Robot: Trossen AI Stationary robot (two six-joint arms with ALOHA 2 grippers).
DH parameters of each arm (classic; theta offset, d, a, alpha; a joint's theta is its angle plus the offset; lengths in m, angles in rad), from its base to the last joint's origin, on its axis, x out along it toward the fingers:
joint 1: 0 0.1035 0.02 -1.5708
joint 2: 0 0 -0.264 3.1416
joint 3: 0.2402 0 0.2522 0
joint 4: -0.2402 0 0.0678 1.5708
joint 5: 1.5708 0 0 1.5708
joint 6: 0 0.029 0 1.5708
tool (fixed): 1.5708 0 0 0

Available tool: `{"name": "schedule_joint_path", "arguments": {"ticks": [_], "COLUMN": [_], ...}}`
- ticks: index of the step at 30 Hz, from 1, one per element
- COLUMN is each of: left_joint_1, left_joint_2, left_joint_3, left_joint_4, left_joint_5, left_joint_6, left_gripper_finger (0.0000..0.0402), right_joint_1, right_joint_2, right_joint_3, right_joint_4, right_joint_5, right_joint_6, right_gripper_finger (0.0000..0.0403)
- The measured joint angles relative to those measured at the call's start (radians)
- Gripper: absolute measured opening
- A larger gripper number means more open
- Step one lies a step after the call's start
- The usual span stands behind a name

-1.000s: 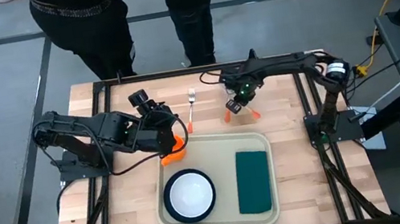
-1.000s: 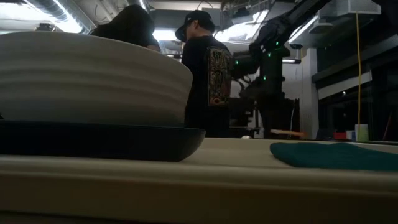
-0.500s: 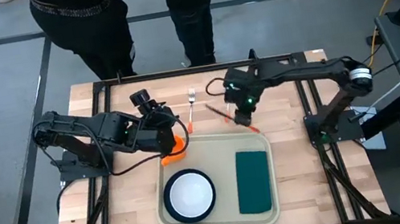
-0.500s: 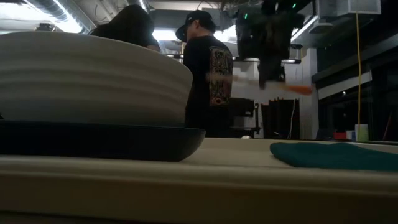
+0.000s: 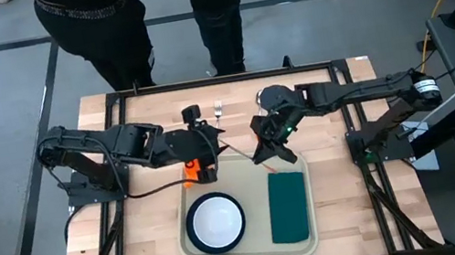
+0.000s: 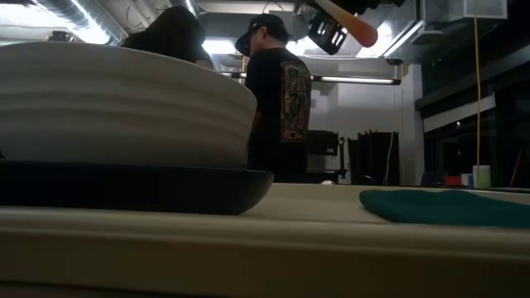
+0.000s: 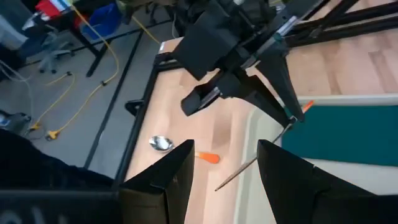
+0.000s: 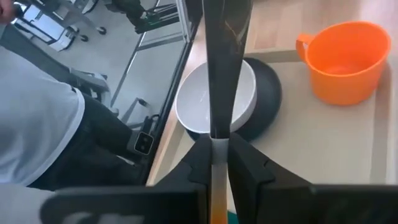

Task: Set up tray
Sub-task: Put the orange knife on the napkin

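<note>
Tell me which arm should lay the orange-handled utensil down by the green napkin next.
Right. The right gripper already holds the orange-handled utensil over the tray's far rim, just above the green napkin. The left gripper is open, beside the orange cup.

Orange cup (image 5: 192,172) largely hidden beneath left gripper (image 5: 204,150) overhead.

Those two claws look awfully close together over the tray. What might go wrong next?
The right gripper, clamping an orange-handled utensil, hangs close to the open left gripper; they might bump. The utensil tilts above the tray rim, so it may miss the green napkin. The orange cup nearby might get knocked.
</note>
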Motion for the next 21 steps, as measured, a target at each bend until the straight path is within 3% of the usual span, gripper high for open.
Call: {"name": "schedule_joint_path", "arguments": {"ticks": [3,11,21], "left_joint_1": [-0.001,0.000,-0.001], "left_joint_2": [0.000,0.000,0.000], "left_joint_3": [0.000,0.000,0.000], "left_joint_4": [-0.004,-0.004,-0.004], "left_joint_5": [0.023,0.233,0.225], "left_joint_6": [0.000,-0.011,-0.064], "left_gripper_finger": [0.0169,0.0169,0.0169], "right_joint_1": [0.011,0.039,0.056], "right_joint_2": [0.000,0.000,0.000], "right_joint_3": [-0.002,-0.003,-0.003], "right_joint_4": [0.004,-0.002,-0.003], "right_joint_5": [0.007,-0.002,-0.002], "right_joint_6": [0.000,-0.005,-0.005], "right_gripper_finger": [0.0035,0.0035,0.0035]}}
